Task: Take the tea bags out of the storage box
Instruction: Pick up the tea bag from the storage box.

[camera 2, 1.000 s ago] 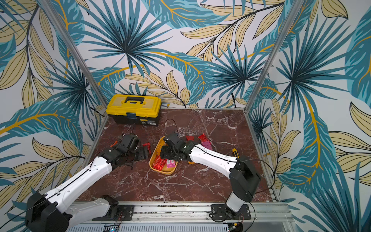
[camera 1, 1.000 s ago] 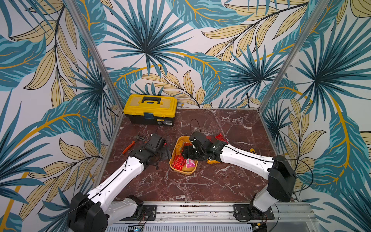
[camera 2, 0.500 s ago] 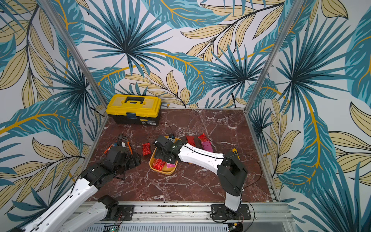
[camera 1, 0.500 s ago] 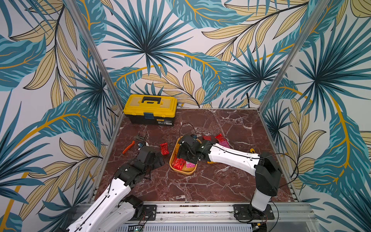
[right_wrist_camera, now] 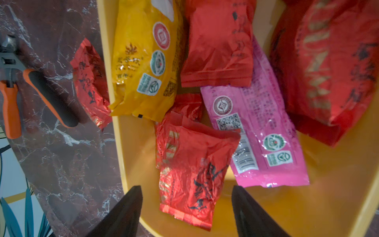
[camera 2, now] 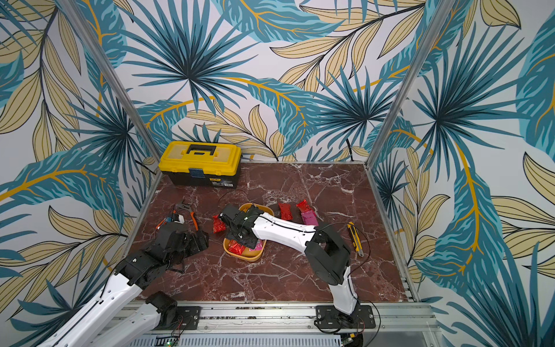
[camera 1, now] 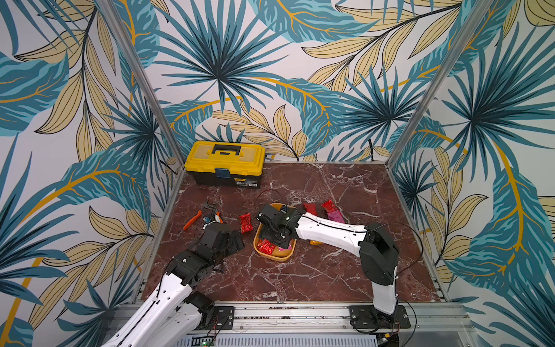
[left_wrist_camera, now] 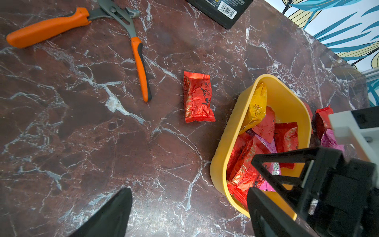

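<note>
The storage box point(camera 1: 280, 257) is a yellow-orange tray in mid-table, seen in both top views point(camera 2: 255, 257). Several tea bags lie in it: a red one point(right_wrist_camera: 190, 170), a pink one point(right_wrist_camera: 256, 131), a yellow one point(right_wrist_camera: 143, 61). My right gripper point(right_wrist_camera: 187, 211) hangs open over the box point(right_wrist_camera: 119, 123), a finger on each side of that red bag without touching it. Another red tea bag point(camera 1: 245, 223) lies on the table left of the box. Three more, red point(camera 1: 310, 208), red point(camera 1: 329, 205) and pink point(camera 1: 335, 215), lie right of it. My left gripper point(left_wrist_camera: 188, 215) is open over bare table beside the box point(left_wrist_camera: 225, 143).
A yellow-lidded black toolbox point(camera 1: 225, 163) stands at the back left. Orange-handled pliers point(camera 1: 192, 220) lie near the left wall, close to my left gripper. A yellow utility knife point(camera 2: 354, 237) lies to the right of the right arm. Walls close in three sides.
My left arm has drawn back toward the front, leaving a red tea bag on the table left of the box. My right gripper has shifted left over the box.
</note>
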